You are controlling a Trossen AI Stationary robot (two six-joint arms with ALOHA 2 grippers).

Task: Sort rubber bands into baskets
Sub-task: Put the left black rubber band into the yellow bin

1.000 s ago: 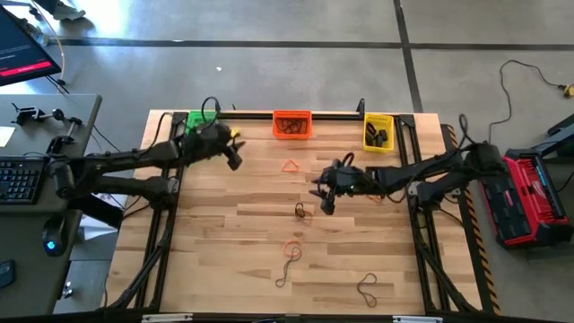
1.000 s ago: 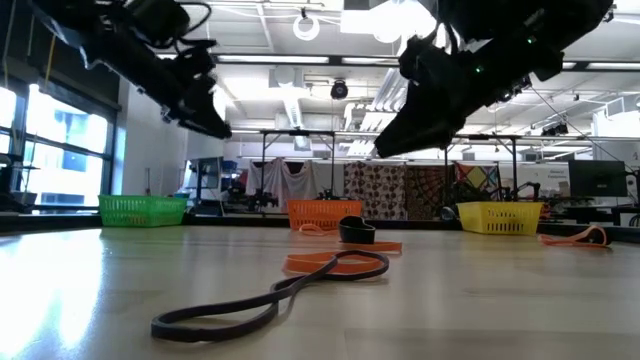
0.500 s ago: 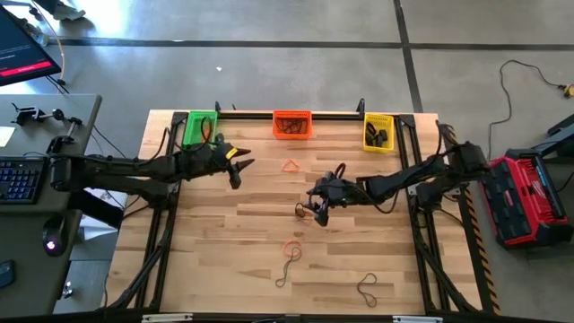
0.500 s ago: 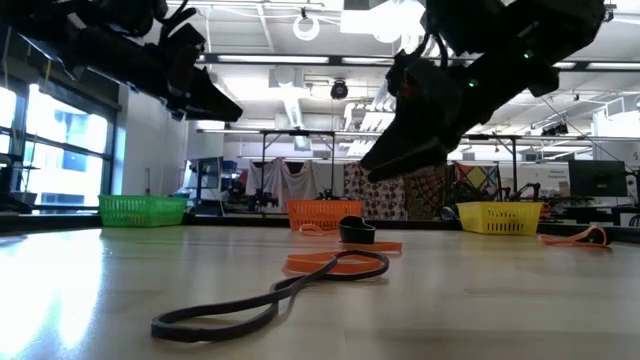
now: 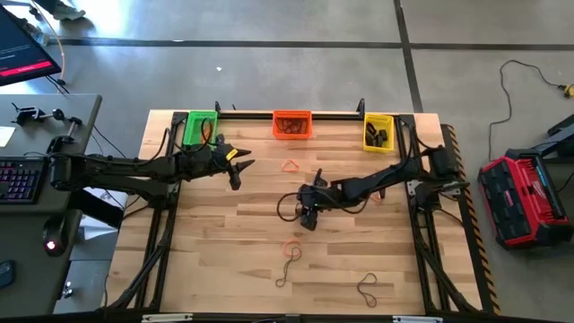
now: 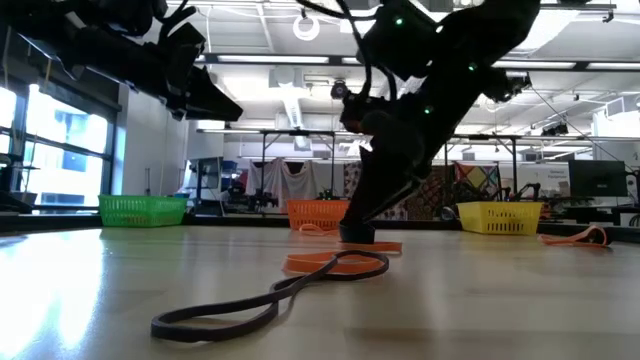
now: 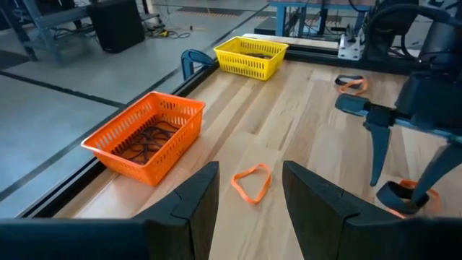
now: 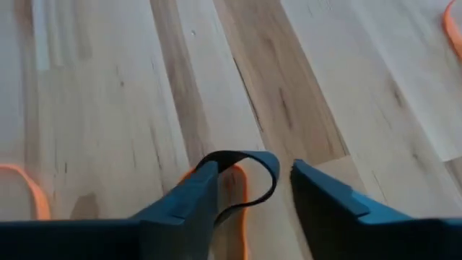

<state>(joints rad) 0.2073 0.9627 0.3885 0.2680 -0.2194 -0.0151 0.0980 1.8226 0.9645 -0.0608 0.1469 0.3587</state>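
Here the right hand (image 5: 308,218) was down at mid-bench, fingers apart, straddling a black rubber band (image 8: 242,173) lying directly between them, over an orange one. Left hand (image 5: 237,167), also released, hovered farther off near the green basket (image 5: 199,121).

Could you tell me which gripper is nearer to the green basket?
Left. The left gripper hovers just in front of the green basket; the right gripper is down at mid-table, far off.
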